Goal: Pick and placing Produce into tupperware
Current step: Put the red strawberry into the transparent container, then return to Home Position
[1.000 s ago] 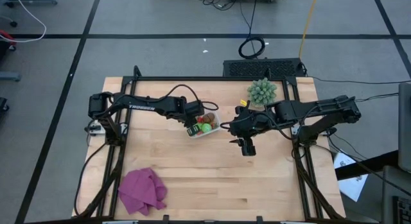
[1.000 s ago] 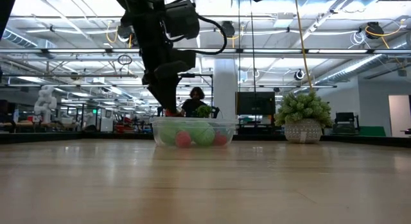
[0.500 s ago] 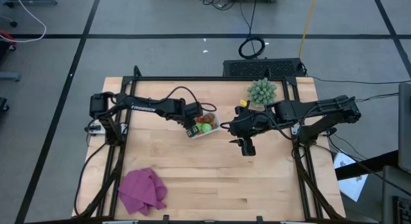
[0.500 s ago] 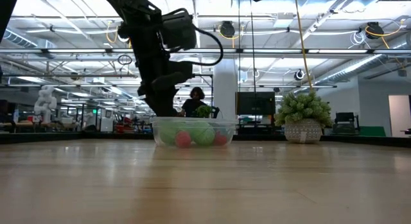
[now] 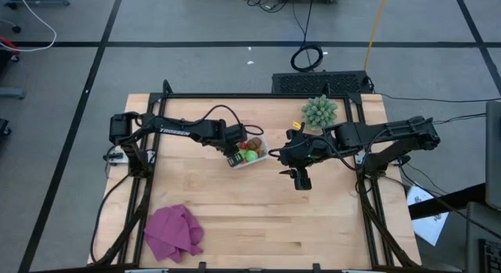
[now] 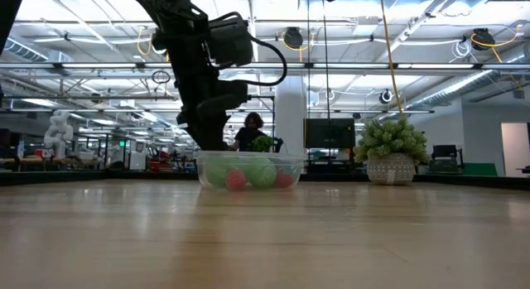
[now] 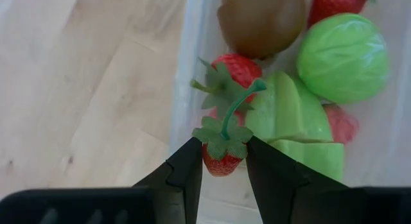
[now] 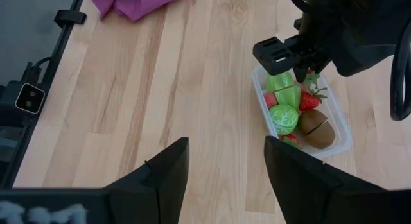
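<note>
The left tool (image 7: 221,161) pinches a little red strawberry (image 7: 221,158) just over the near edge of the clear tupperware (image 5: 249,150). The brown oval (image 7: 260,22) and green pieces (image 7: 343,56) lie inside. The right tool (image 5: 301,180) hangs loose beside the box, over the desk (image 5: 274,218).

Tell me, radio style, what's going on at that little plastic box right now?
Left gripper shut on a strawberry, over the tupperware edge. Right gripper open, waiting off to the side. Other produce in the box. Nothing in the way.
</note>
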